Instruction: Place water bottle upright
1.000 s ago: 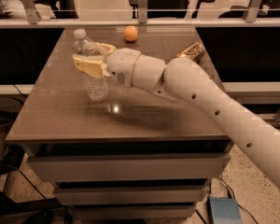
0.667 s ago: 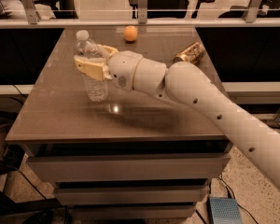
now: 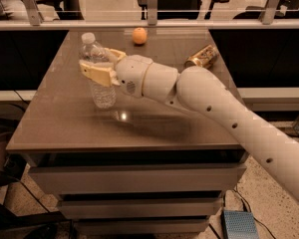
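Gripping anything right now?

No. My gripper point(image 3: 97, 66) is over the left part of the table point(image 3: 65, 123). Its two tan fingers point(image 3: 95, 74) are opening around the water bottle point(image 3: 103, 91) at mid-height, one in front and one behind.

How does the bottle stand?

Upright, with the white cap point(image 3: 88, 37) on top and the base down at the tabletop. Whether its weight rests there I cannot tell.

What room is there around it?

Bare tabletop runs left to the near left edge, and a wide open stretch reaches toward the front edge. My arm point(image 3: 214, 103) crosses the right half, coming in from the lower right. An orange point(image 3: 139, 35) sits near the far edge, well apart from the bottle. A gold-tan can point(image 3: 202, 57) lies on its side by the right edge, just behind my arm. Beyond the far edge runs a glass rail point(image 3: 149, 24). Drawers point(image 3: 129, 178) sit under the top.

Any writing to read?

I can make none out: my front finger covers the bottle's middle, and the can's print is too small.
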You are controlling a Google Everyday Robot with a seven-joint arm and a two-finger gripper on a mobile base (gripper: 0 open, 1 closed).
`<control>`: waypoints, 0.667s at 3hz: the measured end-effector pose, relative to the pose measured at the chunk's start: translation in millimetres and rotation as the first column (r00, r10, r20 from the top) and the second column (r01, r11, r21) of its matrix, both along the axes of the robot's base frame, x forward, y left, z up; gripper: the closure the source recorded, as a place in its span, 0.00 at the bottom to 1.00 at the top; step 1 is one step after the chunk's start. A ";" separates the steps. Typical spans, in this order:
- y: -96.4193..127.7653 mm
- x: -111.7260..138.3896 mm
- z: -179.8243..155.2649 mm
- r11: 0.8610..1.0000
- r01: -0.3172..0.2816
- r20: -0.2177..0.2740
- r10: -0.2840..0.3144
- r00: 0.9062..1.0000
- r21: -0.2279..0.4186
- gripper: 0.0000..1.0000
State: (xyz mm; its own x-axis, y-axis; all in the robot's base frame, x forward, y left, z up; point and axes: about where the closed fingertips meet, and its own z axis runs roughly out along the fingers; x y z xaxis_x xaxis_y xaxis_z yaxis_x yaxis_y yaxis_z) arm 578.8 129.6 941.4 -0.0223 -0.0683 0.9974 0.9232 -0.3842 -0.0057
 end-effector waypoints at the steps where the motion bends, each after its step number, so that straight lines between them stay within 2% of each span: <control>1: 0.0 0.0 0.5 1.000 0.000 0.000 0.000 1.000 0.000 0.36; 2: -0.1 0.0 0.6 1.000 0.000 0.000 0.000 1.000 0.000 0.13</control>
